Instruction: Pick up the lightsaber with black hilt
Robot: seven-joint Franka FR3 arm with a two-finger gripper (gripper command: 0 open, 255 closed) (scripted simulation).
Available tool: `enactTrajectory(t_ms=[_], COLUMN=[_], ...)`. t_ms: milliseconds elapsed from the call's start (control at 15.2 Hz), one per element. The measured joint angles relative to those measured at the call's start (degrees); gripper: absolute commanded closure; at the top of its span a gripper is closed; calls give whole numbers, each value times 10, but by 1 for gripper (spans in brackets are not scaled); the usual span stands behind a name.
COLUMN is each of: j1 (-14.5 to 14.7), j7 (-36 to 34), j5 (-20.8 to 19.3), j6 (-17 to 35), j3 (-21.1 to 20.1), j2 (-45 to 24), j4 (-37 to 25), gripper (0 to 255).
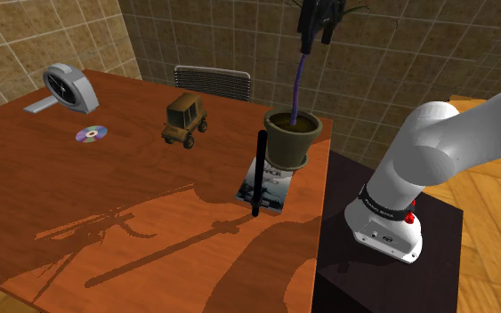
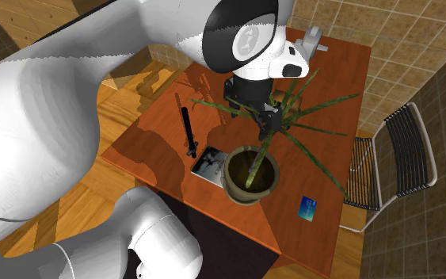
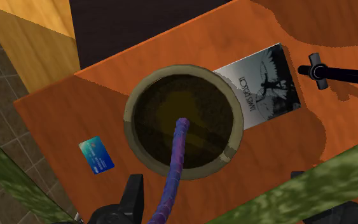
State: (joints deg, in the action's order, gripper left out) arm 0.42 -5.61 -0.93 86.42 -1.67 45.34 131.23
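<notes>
The lightsaber (image 1: 258, 175), a thin black rod with a small cross-piece, stands upright on the wooden table (image 1: 79, 196) beside a picture book (image 1: 272, 185). It shows again in the second exterior view (image 2: 188, 132) and, past the book, in the wrist view (image 3: 337, 72). My gripper (image 1: 316, 36) hangs high above a potted plant (image 1: 293, 133), well off to the side of the lightsaber. Its fingers (image 3: 133, 191) stand apart, open, and the plant's purple stem (image 3: 176, 159) rises between them without being clasped.
The plant's long green leaves (image 2: 316, 127) spread around the gripper (image 2: 257, 115). A toy jeep (image 1: 184, 118), a disc (image 1: 91, 134) and a grey tape-measure-like object (image 1: 68, 87) sit further along the table. A blue card (image 3: 96, 154) lies by the pot. A wire chair (image 2: 395, 150) stands at the table's side.
</notes>
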Motion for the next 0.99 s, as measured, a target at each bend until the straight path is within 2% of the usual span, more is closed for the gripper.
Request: enactTrajectory(t_ms=[330, 990], j1=[15, 64], j7=[-30, -135], j5=[26, 117], j6=[14, 72], j3=[-32, -146], j2=[2, -44], j4=[22, 44], gripper=[0, 0])
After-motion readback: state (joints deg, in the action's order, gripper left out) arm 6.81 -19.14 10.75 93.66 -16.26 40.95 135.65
